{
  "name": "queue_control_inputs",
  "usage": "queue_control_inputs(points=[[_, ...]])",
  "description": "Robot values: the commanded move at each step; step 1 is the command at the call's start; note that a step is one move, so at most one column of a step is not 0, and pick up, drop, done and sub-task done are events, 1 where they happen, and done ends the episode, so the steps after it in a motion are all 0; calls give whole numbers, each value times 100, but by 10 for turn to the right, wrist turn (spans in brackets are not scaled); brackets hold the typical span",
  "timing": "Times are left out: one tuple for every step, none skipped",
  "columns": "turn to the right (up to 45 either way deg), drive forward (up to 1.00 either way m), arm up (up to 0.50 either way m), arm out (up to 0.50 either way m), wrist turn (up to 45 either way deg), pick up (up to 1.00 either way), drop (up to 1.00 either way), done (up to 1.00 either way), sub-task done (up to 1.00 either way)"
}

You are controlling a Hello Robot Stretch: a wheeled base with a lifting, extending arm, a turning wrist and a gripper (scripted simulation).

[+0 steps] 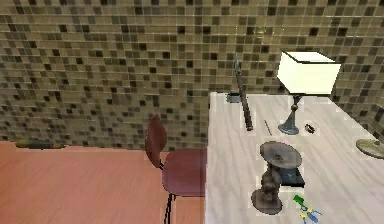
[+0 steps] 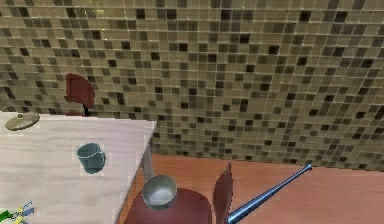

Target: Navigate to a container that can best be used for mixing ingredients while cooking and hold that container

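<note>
Bowl — pale, round, resting on the seat of the red chair beside the table — looks light, rigid, likely slippery, so take its rim; how the gripper stands I cannot tell.

The pale wooden table is carrying a white-shaded lamp and a dark upright panel toward its wall end, a dark statue near its chair-side edge and a teal mug near its corner. Just off that table corner, a grey bowl is sitting on the seat of a red chair, and a metal bat is lying on the reddish floor beyond the table.
</note>
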Motion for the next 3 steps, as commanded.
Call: queue_control_inputs(points=[[0, 0, 18, 0, 0, 0, 0, 0, 0], [0, 0, 0, 22, 0, 0, 0, 0, 0], [0, 0, 0, 0, 450, 0, 0, 0, 0]])
